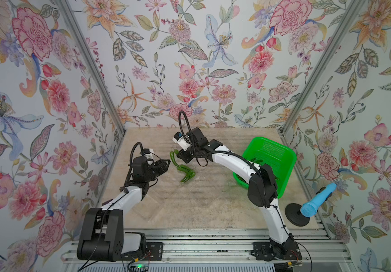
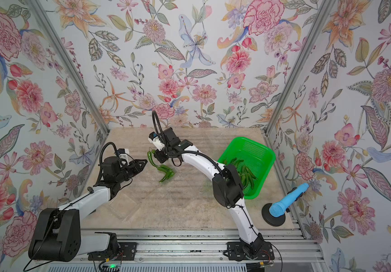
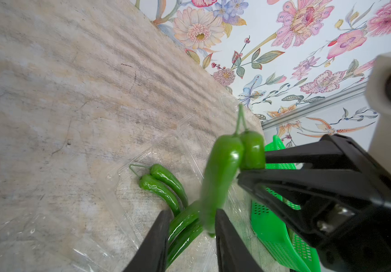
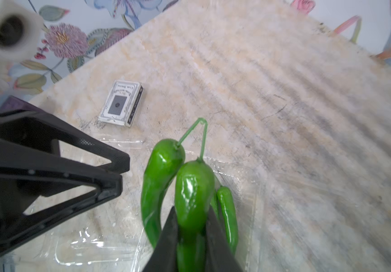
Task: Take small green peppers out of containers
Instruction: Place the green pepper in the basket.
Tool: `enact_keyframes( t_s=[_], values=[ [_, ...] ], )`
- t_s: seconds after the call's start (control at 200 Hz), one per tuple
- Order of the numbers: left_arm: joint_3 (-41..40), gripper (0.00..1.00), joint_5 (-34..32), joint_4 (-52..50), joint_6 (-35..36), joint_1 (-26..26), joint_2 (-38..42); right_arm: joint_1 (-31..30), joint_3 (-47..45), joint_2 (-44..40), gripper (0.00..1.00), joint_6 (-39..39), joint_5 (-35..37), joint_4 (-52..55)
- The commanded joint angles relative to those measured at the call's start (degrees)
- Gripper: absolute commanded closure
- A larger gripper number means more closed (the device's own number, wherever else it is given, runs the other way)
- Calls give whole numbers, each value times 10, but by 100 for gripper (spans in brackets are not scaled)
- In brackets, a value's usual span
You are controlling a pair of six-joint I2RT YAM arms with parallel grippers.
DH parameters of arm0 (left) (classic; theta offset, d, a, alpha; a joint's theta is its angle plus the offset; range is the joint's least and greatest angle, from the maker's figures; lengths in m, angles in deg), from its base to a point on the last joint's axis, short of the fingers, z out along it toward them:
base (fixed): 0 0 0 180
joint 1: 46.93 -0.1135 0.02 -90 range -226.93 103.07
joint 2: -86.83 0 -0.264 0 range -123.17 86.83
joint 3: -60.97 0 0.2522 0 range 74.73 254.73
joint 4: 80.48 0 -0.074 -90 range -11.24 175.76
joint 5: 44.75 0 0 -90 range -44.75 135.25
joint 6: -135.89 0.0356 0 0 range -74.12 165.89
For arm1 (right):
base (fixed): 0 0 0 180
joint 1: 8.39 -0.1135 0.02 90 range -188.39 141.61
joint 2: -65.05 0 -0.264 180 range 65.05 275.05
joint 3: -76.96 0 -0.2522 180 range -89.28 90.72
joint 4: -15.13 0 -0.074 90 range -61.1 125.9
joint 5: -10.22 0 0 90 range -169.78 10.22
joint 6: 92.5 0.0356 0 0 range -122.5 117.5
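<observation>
Right gripper [image 4: 191,217] pinching peppers [image 4: 193,188], clear container [image 4: 76,249] barely visible

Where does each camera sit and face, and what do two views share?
Top views: overhead, looking down at the table; left arm, right arm show.
Left wrist: on that arm, looking past the left end effector at the clear container.
Right wrist: on that arm, looking past the right end effector at the card box.
Shared by wrist views: the held peppers.

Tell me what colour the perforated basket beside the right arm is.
The basket is bright green, clearest in a top view.
</observation>
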Motion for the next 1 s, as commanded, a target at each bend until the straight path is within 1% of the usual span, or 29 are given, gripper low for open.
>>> enact_keyframes(
  t_s=[0.0,0.095,0.12,0.275,0.445,0.56,0.62,0.661,0.711,0.731,0.766,0.796,0.816,0.841,0.881,0.931,0.996],
  values=[
    [29,64,-21,13,6,18,9,34,-91,-59,90,50,-12,-79],
    [70,64,-39,17,12,65,-15,68,-188,-137,90,85,26,-128],
    [86,64,-43,17,15,84,-25,94,-219,-161,90,95,33,-141],
    [202,64,-60,37,23,202,-125,192,-394,-300,89,140,61,-195],
    [357,64,-47,44,24,305,-280,315,-548,-405,89,172,36,-227],
    [454,65,-38,25,26,351,-369,381,-616,-426,88,184,9,-240],
    [495,65,-29,15,25,367,-409,404,-642,-421,87,190,-3,-249],
    [515,65,-25,6,29,373,-427,412,-655,-416,84,191,-7,-254],
    [525,65,-27,1,30,378,-438,415,-665,-412,82,192,2,-251],
    [525,65,-29,1,30,378,-439,414,-669,-413,80,192,9,-250],
    [525,64,-30,-1,33,378,-439,414,-675,-415,70,194,11,-250],
    [523,64,-33,-11,38,376,-436,413,-678,-419,56,194,16,-245],
    [520,64,-37,-16,42,375,-432,411,-678,-423,49,194,27,-240],
    [514,64,-43,-21,48,372,-425,407,-676,-430,44,191,35,-233],
    [501,64,-47,-26,54,366,-411,399,-669,-442,43,183,47,-217],
    [472,64,-55,-23,57,356,-385,385,-658,-460,44,170,66,-201],
    [418,64,-68,-14,57,337,-341,362,-636,-477,44,147,77,-179]
  ],
)
